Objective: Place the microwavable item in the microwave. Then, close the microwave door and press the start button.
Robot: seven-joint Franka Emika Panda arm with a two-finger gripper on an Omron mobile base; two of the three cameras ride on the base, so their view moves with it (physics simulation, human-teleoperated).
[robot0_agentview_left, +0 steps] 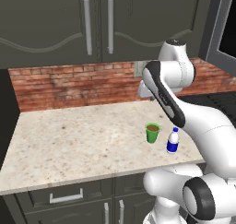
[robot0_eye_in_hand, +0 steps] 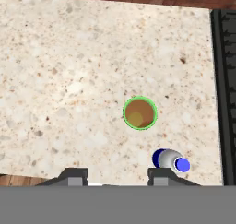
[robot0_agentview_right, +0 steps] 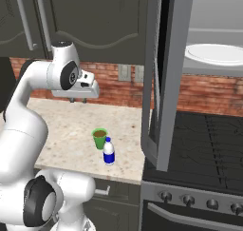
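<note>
The green cup (robot0_agentview_left: 152, 132) with brown contents stands upright on the counter near its right end, and it appears from above in the hand view (robot0_eye_in_hand: 139, 113). My gripper (robot0_agentview_right: 78, 101) hangs open well above the counter, in front of and to the left of the cup (robot0_agentview_right: 99, 138), holding nothing. Its two tips (robot0_eye_in_hand: 73, 176) sit wide apart at the bottom of the hand view. The microwave (robot0_agentview_right: 213, 16) is up on the right with its white turntable plate (robot0_agentview_right: 216, 54) showing. The microwave door (robot0_agentview_right: 163, 82) is swung open toward me, edge-on.
A blue-capped bottle with a blue label (robot0_agentview_left: 173, 141) stands just right of and in front of the cup (robot0_eye_in_hand: 168, 159). The black stove (robot0_agentview_right: 199, 144) adjoins the counter's right end. A brick backsplash (robot0_agentview_left: 73, 87) and dark cabinets (robot0_agentview_left: 97, 20) are behind.
</note>
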